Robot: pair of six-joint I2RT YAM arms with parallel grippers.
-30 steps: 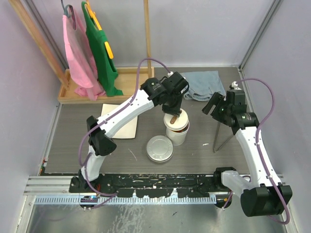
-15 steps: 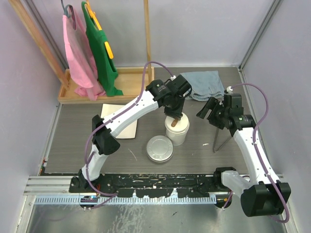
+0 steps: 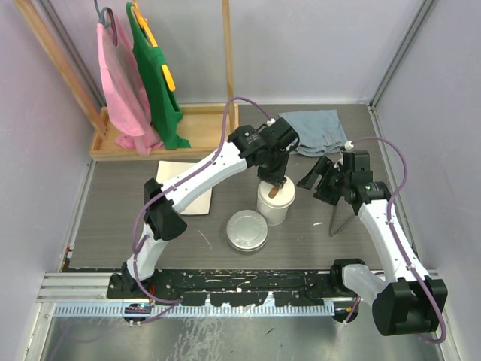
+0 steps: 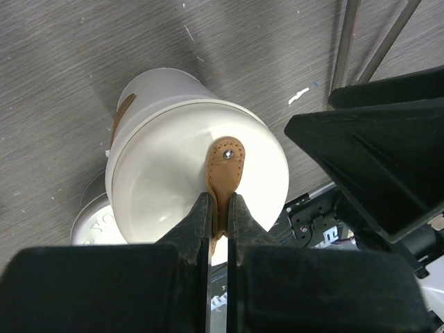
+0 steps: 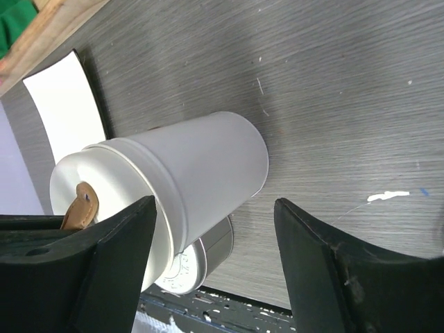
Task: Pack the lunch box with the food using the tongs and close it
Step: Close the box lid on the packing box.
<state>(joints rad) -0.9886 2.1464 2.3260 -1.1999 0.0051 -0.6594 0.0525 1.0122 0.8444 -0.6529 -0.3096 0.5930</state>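
Note:
The lunch box's white tub [image 3: 275,210] stands mid-table with its white lid [image 4: 173,166] on top. My left gripper [image 4: 220,202] is shut on the lid's brown handle [image 4: 226,161], straight above the tub. Just right of the tub, my right gripper [image 3: 314,188] is open; in the right wrist view the tub [image 5: 208,163] lies between its fingers, with a gap on the right side. The steel tin [image 3: 247,229], lid on, sits in front of the tub. The tongs [image 3: 343,216] lie on the table to the right. The food is hidden.
A white square plate [image 3: 188,188] lies left of the tub. At the back are a blue cloth [image 3: 316,129] and a wooden tray [image 3: 197,126] with pink and green clothes [image 3: 143,83] hanging over it. Pale lavender walls close in both sides.
My left gripper has shifted slightly right and lower with the lid, which now sits on the tub. My right gripper has moved left toward the tub, its jaws a little narrower.

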